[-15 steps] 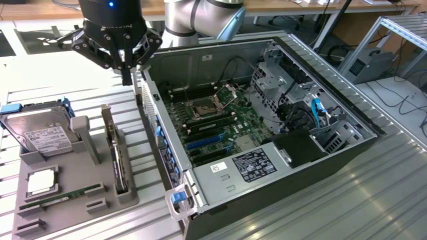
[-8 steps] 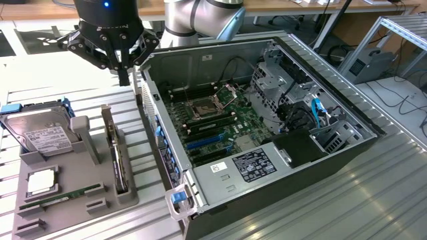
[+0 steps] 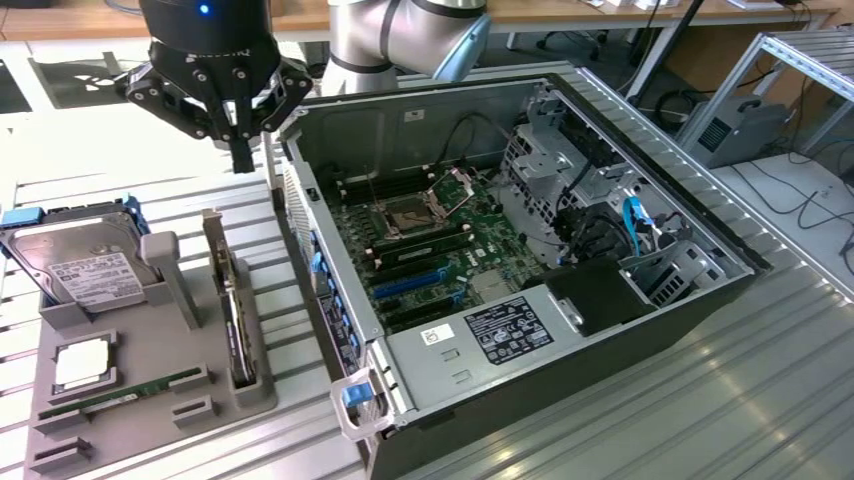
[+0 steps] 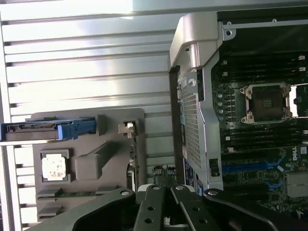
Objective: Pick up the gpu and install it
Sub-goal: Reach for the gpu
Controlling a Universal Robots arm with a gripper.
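Lower left in the exterior view, closest to the camera, a gray tray [image 3: 134, 435] lies on the slatted metal table [image 3: 667, 410]. A slim green RAM stick [image 3: 120, 395] rests across the tray's near part, with a processor chip [image 3: 83, 365] just behind it. Along the tray's edge on the exterior view's right, the gpu [image 3: 235, 330] stands on its long edge in a slot, dark board upright and its metal bracket at the far end. The wrist view shows the gpu [image 4: 135, 159] edge-on in that same slot. Farther back on the tray, a hard drive [image 3: 87, 270] with a white label leans in its blue-trimmed cradle.

Across the middle of the frame an open computer case [image 3: 387, 120] lies on its side, just beside the tray. Its motherboard [image 3: 447, 250] is exposed, with blue slots [image 3: 407, 285] in front of the processor socket [image 3: 407, 215].

Upper left, beyond the tray's far end, the gripper [image 3: 242, 160] hangs above the table by the case's corner. Its fingers [image 4: 155, 202] are pressed together on nothing, and it is apart from the gpu. The arm [image 3: 400, 30] rises behind it.
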